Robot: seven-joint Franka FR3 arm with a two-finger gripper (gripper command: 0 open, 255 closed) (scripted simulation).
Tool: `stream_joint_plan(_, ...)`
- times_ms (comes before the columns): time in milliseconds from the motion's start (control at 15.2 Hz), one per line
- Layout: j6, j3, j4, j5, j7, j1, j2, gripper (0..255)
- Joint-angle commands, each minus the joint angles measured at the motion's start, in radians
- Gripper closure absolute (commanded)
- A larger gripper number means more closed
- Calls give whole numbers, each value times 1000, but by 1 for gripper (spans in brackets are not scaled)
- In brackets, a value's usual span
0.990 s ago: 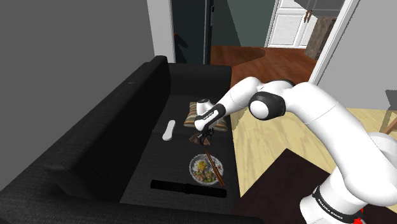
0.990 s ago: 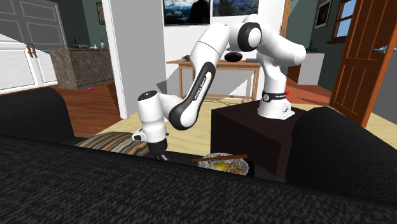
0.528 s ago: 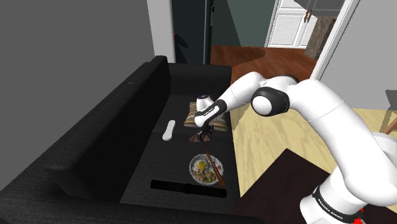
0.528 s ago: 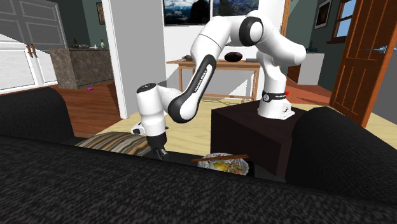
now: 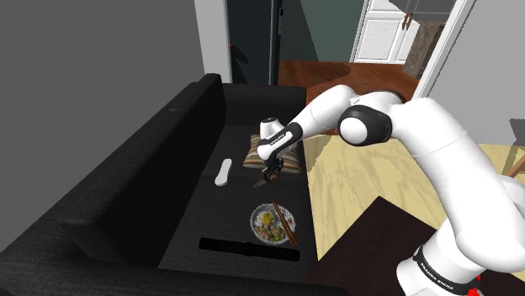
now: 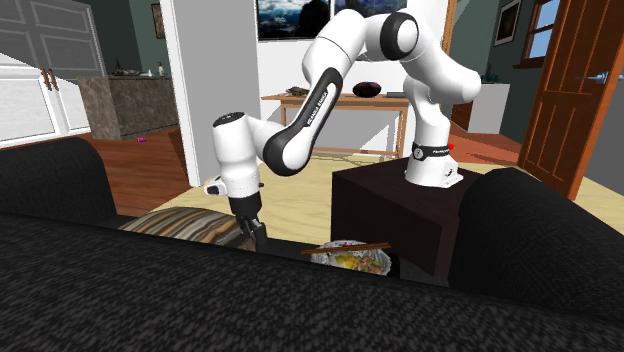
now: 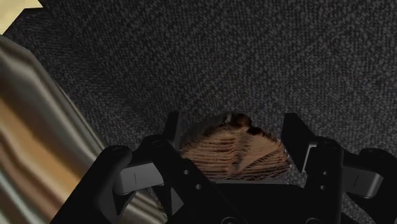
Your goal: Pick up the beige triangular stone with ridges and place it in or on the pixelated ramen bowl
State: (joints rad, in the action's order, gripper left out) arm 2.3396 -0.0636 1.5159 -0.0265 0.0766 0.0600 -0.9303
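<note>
**Hand closed on the ridged stone above the sofa seat**

The hand [image 7: 233, 130] has its two black fingers [image 7: 173, 130] pressed against opposite flanks of the stone [image 7: 232, 154], so it is gripping it. In the wrist view the stone is a brown and beige wedge with fine ridges. Its long axis runs straight across from one finger to the other. The ridges follow that line and fan out a little toward the broad edge, which sits close under the palm. The narrower, darker tip points away from the hand, toward the dark woven fabric of the sofa [image 5: 168, 168]. Whether the stone touches the seat cannot be told.

In the shoulder view the hand points down over the middle of the sofa seat. It is just in front of a striped cushion [image 5: 252, 155] that lies flat on the seat. In the wrist view the cushion's edge shows close beside one finger. A white remote [image 5: 223, 171] lies on the seat to the shoulder view's left of the hand, apart from it.

The bowl [image 5: 254, 222] stands on the seat nearer the camera than the hand, with a clear gap between them. It holds noodles and toppings. A pair of brown chopsticks [image 5: 284, 219] rests slantwise across its rim. Nearer the camera again lies a long black bar [image 5: 248, 246], crosswise on the seat.

In the second exterior view the white arm bends down from its dark stand [image 6: 400, 205] to the seat. The sofa back hides the fingertips.
</note>
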Motion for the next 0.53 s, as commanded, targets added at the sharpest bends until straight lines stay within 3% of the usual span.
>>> stream_joint_plan(0, -13, -1, 10, 1, 0, 1, 22, 255)
stream_joint_plan(462, -59, -4, 40, 3, 1, 3, 98, 255)
